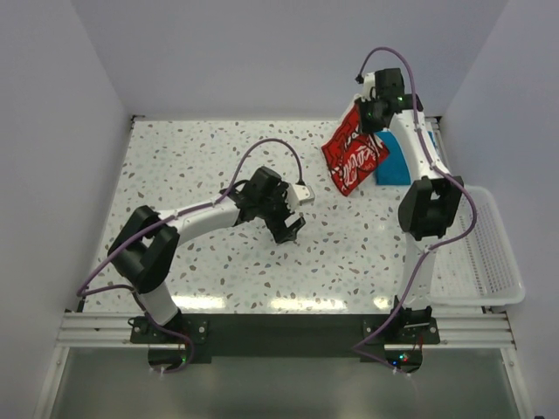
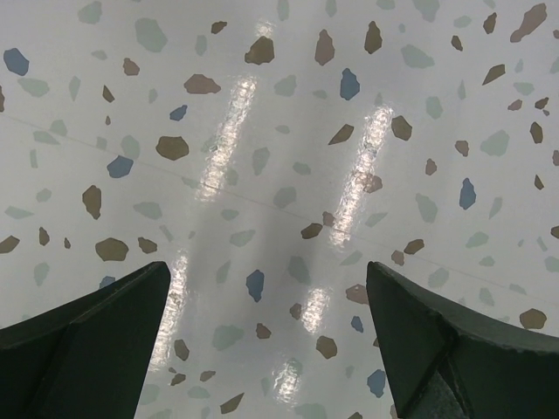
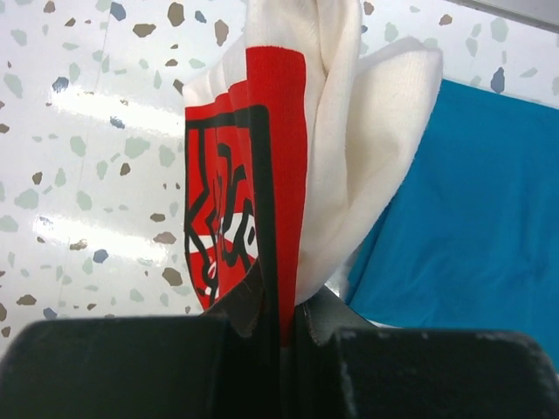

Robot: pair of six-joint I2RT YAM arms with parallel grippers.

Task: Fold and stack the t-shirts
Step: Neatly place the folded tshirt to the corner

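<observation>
**Desk:** What have your right jaws got?

**Me:** They're clamped together on a bunched edge of the cream-white t-shirt, the one with the red Coca-Cola panel. I have it lifted at the far right of the surface so the cloth hangs down. I judge that lets it drop out straight before I lay it flat to fold. Whether its low end touches the surface, I can't tell.

**Desk:** And the other shirt?

**Me:** The teal-blue t-shirt lies on the surface just beside the hanging one, towards the back right corner. It looks compact from above, but I can't say whether it's properly folded.

**Desk:** Left side?

**Me:** My left jaws are wide apart with nothing between them. They hover over bare speckled surface near the middle, well apart from both shirts. I'd guess that leaves them placed to take a second corner.

**Desk:** The basket?

**Me:** The white lattice basket sits at the right edge and isn't involved.
</observation>
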